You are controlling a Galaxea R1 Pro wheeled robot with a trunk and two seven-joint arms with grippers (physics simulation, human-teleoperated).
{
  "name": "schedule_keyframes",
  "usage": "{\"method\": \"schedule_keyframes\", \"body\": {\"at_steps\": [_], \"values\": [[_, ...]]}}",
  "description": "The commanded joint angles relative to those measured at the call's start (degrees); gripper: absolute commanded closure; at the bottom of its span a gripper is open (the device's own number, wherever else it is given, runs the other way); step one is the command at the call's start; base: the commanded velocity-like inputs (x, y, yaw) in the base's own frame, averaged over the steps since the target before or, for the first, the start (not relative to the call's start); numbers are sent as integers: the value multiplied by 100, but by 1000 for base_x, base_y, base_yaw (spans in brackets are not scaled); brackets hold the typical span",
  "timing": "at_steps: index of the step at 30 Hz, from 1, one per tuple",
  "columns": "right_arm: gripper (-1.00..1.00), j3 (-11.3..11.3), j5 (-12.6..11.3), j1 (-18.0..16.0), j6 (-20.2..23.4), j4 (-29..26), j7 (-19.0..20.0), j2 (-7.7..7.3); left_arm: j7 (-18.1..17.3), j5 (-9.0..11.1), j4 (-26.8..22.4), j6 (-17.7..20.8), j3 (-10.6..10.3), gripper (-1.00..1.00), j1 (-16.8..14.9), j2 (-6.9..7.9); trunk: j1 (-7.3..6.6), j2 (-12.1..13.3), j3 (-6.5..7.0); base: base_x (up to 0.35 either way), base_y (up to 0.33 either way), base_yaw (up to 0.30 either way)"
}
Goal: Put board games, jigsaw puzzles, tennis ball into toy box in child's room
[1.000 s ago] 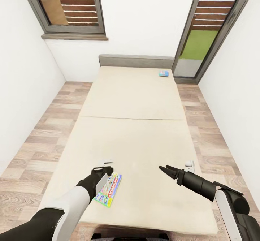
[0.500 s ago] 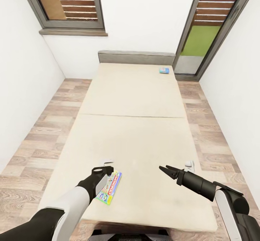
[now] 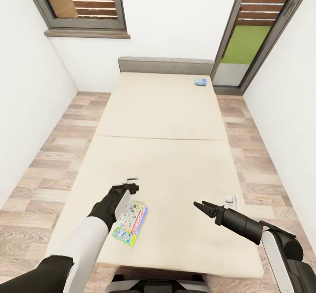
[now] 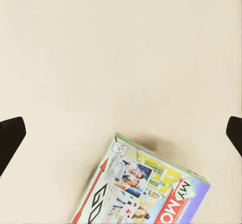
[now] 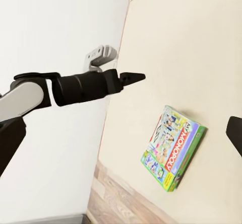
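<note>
Monopoly-printed board game point(image 3: 130, 223) lies flat on the cream mattress of the bed point(image 3: 162, 121), close to the foot edge and toward the robot's left side of it. Its long axis runs roughly from the foot of the bed toward the headboard, tilted a little to the right at the far end. The left gripper point(image 3: 121, 196) hangs just beyond the box's far-left corner, above the mattress and not touching the box. In the left wrist view its two dark fingertips stand wide apart at the frame's edges with the box point(image 4: 146, 186) partly between them but offset to one side, so the pincer is spread and empty. That offset is what the next move seems to turn on: the gripper would need to come back toward the foot of the bed to sit over the box, with its fingers across the short side.

The right gripper point(image 3: 201, 206) hovers over the mattress well to the right of the box, much farther from it than the left. Its fingers look spread apart in the head view, though the tips are small there and I cannot tell for sure.

A second, smaller blue board game point(image 3: 200, 81) rests near the headboard at the bed's far right corner, well apart from both arms.
</note>
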Motion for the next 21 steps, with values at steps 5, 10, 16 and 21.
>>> {"method": "schedule_keyframes", "body": {"at_steps": [5,10,16,21], "values": [[-100,-5,-12,-3,32,-5,17,-1,-38,52,-169,148,-18,-100,-2,0,3,-9,-55,0,0,0],[-100,-12,-12,-3,37,-6,28,-8,-176,49,-222,196,-36,-100,-2,0,3,-9,-103,0,0,0],[-100,-69,-12,-3,44,-10,35,-5,-317,43,-258,209,-82,-100,-2,0,3,-9,-159,0,0,0],[-100,-114,-17,-3,50,-11,47,-11,-336,39,-265,205,-100,-100,-2,0,3,-9,-206,0,0,0]]}}
